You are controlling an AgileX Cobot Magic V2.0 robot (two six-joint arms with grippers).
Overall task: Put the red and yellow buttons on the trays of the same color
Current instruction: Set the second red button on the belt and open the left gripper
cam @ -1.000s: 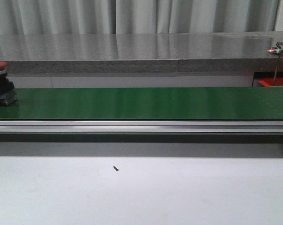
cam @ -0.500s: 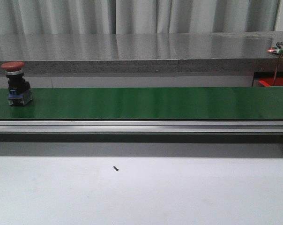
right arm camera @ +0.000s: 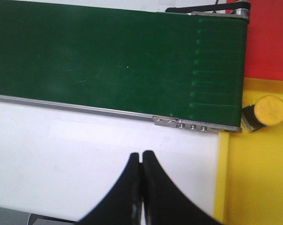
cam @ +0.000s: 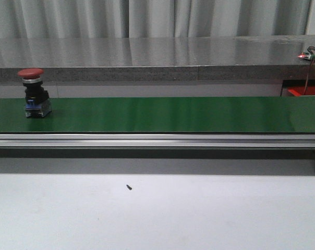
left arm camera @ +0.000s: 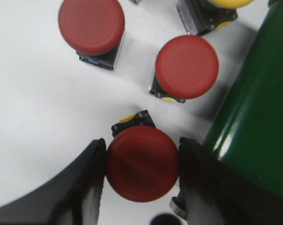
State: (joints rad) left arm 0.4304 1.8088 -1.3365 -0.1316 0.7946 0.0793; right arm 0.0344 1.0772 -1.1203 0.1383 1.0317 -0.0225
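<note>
In the left wrist view my left gripper (left arm camera: 142,141) is shut on the cap of a red button (left arm camera: 142,164) just lifted off the white table beside the green belt (left arm camera: 254,117). Two other red buttons (left arm camera: 91,26) (left arm camera: 187,66) stand beyond it, and part of a yellow button (left arm camera: 226,3) shows at the frame's edge. In the front view another red button (cam: 34,94) rides upright on the belt (cam: 173,114) at its left. My right gripper (right arm camera: 141,153) is shut and empty above the white table. A yellow button (right arm camera: 270,110) lies on the yellow tray (right arm camera: 258,178), with the red tray (right arm camera: 270,37) adjoining.
An aluminium rail (cam: 157,139) runs along the belt's front edge. A small dark screw (cam: 129,187) lies on the white table in front. A grey counter (cam: 157,57) runs behind the belt. Neither arm shows in the front view.
The red button on the belt has travelled to the right, from the frame's left edge to well inside the view.
</note>
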